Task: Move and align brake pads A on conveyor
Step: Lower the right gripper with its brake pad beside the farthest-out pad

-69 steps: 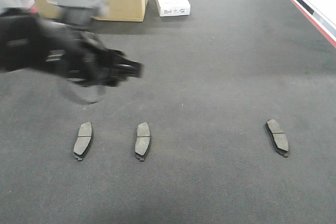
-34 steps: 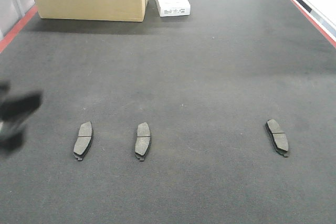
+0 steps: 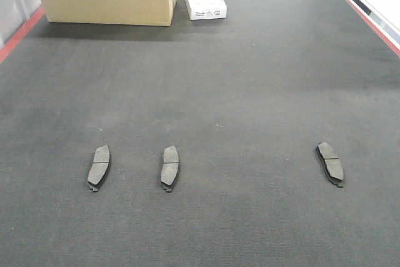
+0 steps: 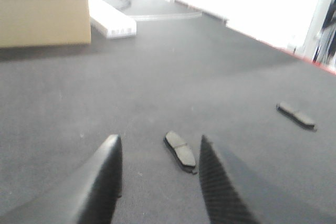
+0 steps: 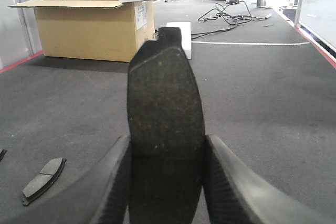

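In the front view we see three brake pads on the conveyor (image 3: 250, 79): two upright in the lower left (image 3: 99, 167) (image 3: 170, 167), and one tilted at lower right (image 3: 330, 164), with no arm in frame. The left wrist view shows the left tool (image 4: 157, 174) spread open and empty above a pad (image 4: 180, 151). In the right wrist view, the right tool (image 5: 167, 182) clamps the fourth pad (image 5: 164, 129) upright, so we judge the next move is setting it down in the row.

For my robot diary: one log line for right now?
right gripper: holding brake pad | left gripper: open, empty | conveyor: three pads
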### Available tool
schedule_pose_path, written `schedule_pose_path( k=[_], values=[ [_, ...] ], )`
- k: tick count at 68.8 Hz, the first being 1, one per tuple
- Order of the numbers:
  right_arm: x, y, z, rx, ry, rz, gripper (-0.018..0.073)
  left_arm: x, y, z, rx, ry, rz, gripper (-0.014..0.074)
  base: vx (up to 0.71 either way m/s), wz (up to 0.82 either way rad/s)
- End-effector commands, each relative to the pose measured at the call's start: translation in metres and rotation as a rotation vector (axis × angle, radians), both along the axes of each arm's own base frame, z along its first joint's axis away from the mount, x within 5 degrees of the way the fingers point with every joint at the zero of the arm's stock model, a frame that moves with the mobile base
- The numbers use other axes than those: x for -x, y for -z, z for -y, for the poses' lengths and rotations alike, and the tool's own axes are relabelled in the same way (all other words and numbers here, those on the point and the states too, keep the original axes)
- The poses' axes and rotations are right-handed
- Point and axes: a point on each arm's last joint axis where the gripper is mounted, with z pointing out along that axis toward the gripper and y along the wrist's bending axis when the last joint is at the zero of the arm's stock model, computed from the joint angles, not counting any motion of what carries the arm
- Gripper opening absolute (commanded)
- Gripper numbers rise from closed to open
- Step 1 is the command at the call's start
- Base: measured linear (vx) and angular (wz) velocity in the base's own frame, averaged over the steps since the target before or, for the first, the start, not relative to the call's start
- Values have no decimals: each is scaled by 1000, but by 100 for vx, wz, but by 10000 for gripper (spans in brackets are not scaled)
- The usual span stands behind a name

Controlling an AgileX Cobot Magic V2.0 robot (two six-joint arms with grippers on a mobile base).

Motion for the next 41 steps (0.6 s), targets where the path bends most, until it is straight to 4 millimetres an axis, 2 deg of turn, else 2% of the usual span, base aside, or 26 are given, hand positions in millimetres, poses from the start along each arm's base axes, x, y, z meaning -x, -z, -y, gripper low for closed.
schedule_pose_path(
  k=[1,41],
  values=[
    [1,-19,-1,-8,-13,120,-4,8,-10,-3,56,21,108,278,0,0],
    [1,-19,-1,-6,-13,120,-4,10,-10,-5,60,17,114,262,0,0]
  ],
)
